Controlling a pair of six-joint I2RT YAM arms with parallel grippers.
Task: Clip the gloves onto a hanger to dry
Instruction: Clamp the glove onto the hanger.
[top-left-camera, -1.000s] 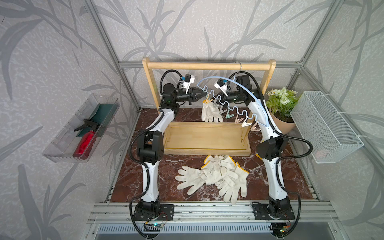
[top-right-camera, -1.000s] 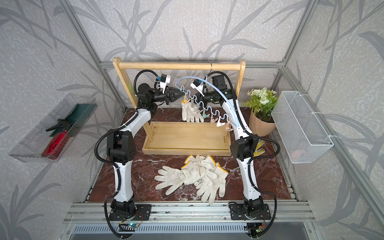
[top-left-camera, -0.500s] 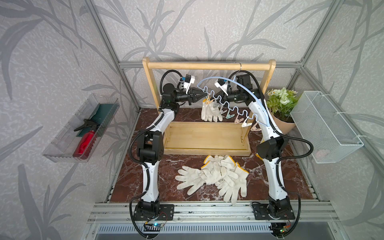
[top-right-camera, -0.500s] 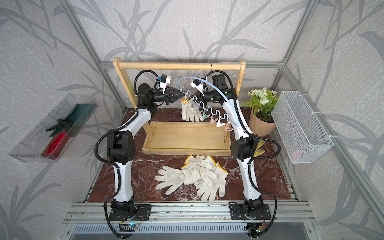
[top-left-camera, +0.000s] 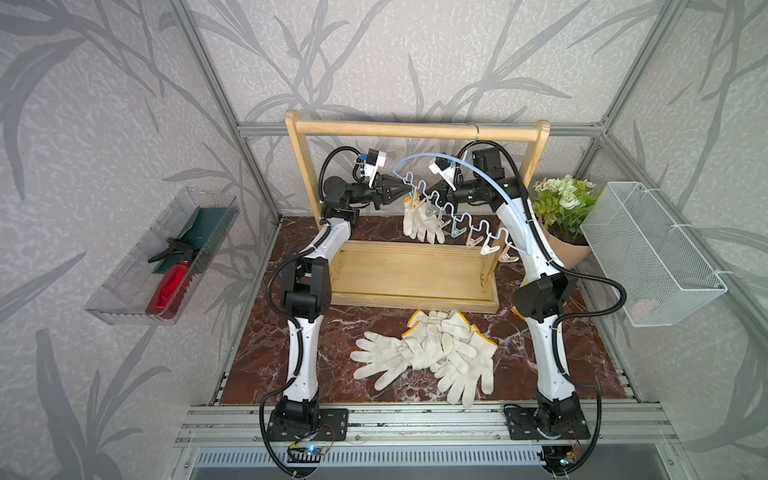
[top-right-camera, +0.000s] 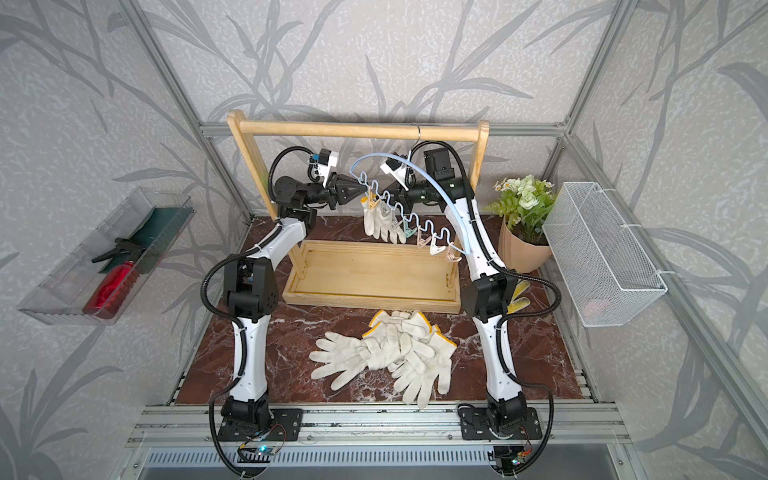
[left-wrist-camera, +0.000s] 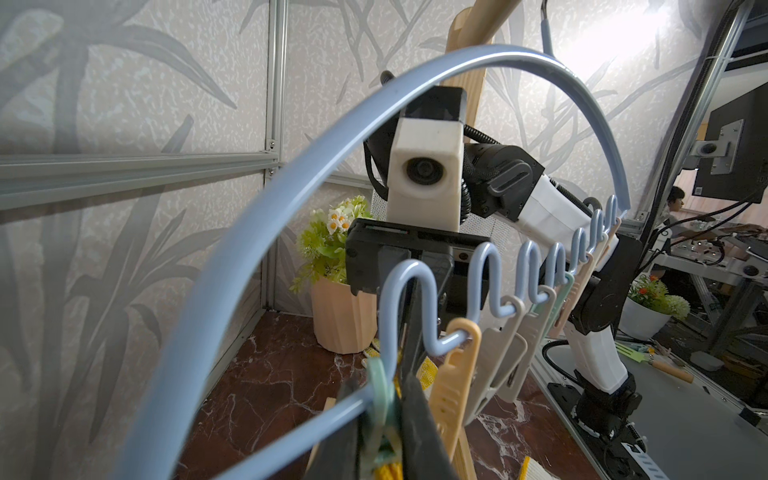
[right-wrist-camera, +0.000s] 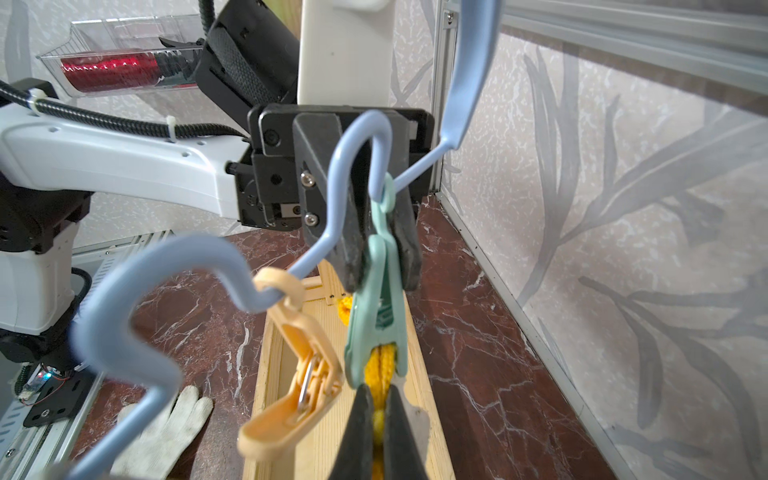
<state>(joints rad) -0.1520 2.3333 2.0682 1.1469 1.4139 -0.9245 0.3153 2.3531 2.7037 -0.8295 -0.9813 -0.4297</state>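
The light-blue hanger (top-left-camera: 478, 174) hangs by its hook from the wooden rack's bar. My left gripper (right-wrist-camera: 380, 282) is shut on the handles of a mint-green clip (right-wrist-camera: 376, 316) at the hanger's left end. A glove's yellow cuff (right-wrist-camera: 379, 368) sits between that clip's jaws. Just below the clip, my right gripper (right-wrist-camera: 379, 395) is shut on the same cuff. In both top views one off-white glove dangles under the left clips. More gloves (top-right-camera: 386, 353) lie piled on the marble floor in front.
The wooden rack (top-left-camera: 415, 129) has a tray base below the hanger. A potted plant (top-left-camera: 561, 203) and a white wire basket (top-left-camera: 652, 249) stand at the right. A clear wall bin (top-left-camera: 166, 257) holds a red spray bottle. A yellow patterned glove (top-right-camera: 519, 297) lies behind the right arm.
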